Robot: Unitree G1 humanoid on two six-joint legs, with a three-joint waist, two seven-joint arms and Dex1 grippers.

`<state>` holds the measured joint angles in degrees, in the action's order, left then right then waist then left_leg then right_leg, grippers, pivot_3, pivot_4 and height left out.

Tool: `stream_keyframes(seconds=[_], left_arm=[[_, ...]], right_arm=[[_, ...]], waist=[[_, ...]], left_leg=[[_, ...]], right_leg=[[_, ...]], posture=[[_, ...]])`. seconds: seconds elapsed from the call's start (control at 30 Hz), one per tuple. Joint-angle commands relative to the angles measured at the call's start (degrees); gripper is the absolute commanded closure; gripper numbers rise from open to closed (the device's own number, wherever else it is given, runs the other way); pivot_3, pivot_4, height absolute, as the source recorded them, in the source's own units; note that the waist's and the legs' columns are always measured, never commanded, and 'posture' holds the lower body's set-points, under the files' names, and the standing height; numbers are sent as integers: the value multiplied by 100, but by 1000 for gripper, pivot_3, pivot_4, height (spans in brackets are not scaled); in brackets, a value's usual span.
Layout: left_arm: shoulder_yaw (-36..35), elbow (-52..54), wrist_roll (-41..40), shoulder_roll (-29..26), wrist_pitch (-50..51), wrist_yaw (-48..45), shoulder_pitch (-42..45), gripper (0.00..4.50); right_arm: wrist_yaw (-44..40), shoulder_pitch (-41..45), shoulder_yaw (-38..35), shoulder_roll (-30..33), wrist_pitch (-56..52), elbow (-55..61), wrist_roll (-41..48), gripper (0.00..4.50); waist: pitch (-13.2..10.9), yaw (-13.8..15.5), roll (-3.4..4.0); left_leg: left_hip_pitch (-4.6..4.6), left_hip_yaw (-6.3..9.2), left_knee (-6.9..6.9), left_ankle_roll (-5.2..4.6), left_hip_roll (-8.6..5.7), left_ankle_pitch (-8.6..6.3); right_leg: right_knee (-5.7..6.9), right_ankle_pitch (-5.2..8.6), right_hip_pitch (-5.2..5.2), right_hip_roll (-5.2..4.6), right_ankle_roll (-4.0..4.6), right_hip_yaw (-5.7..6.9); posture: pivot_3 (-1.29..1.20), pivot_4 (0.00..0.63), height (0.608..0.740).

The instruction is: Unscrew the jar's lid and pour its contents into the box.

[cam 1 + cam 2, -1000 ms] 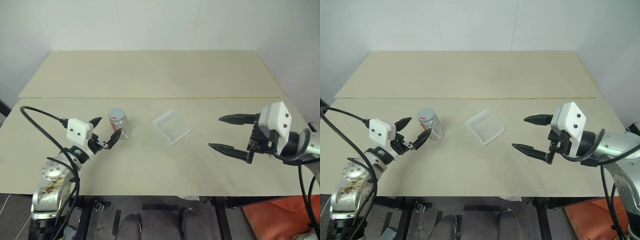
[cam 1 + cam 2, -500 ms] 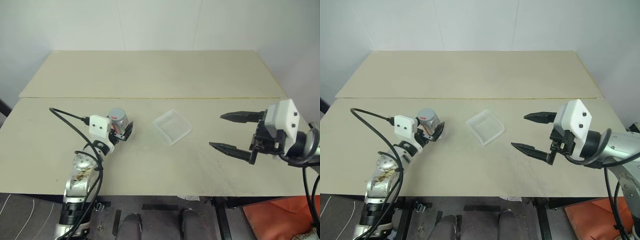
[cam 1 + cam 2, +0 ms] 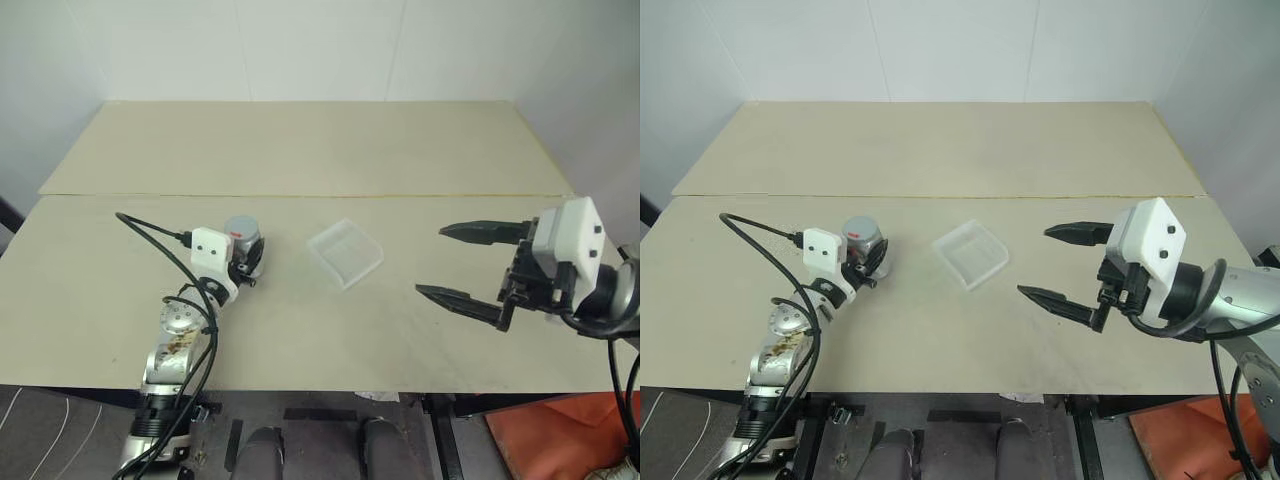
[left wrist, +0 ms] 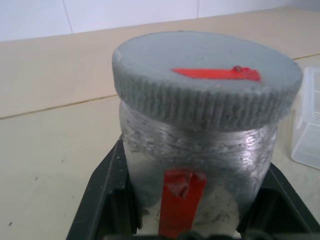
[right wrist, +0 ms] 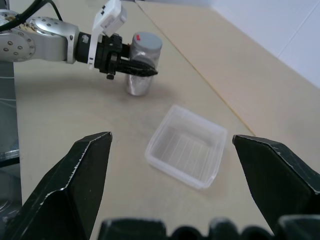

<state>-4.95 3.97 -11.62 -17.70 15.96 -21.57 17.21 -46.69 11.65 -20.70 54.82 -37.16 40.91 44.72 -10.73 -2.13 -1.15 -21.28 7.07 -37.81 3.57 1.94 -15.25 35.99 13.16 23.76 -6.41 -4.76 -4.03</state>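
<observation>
Stood upright on the table (image 3: 300, 150): jar (image 3: 245, 250), lid (image 3: 242, 227) on, clamped around the body by the left gripper (image 3: 243, 263) from about seven o'clock. Lay at the jar's three o'clock, near but apart: box (image 3: 344, 252). Hung well off at the box's three o'clock, jaws spread wide and holding nothing: right gripper (image 3: 452, 262).

My left arm (image 3: 172, 345) is scuffed silver metal with rust-brown patches, and a black cable loops off it to a white wrist block bearing small dark dots. My right arm (image 3: 600, 295) carries a larger white block with two dark dots and long, tapering black jaws.
</observation>
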Motion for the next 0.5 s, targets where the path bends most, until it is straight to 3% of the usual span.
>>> stream_keyframes(seconds=[0.03,0.23,0.5], left_arm=[[39,450,-584,-656,478,-1108,404,2578],[161,-240,-1458,-1548,803,-3215,1619,2578],[807,-1394,-1422,-1232,282,-4682,2863,2578]], right_arm=[[396,580,490,-311,-28,118,185,0],[1173,2106,1784,-1352,-314,-619,-207,0],[1666,3471,2543,-2226,-892,-1373,-521,0]], waist=[[0,-44,1],[-1,-50,1],[-1,-57,3]], left_leg=[[1,0,0,0,1,0],[1,3,2,4,0,2],[-29,8,1,11,-1,6]], right_leg=[[1,0,0,1,0,0],[-2,1,1,2,0,2],[8,1,30,2,0,5]], posture=[[0,150,740],[0,150,740],[0,150,740]])
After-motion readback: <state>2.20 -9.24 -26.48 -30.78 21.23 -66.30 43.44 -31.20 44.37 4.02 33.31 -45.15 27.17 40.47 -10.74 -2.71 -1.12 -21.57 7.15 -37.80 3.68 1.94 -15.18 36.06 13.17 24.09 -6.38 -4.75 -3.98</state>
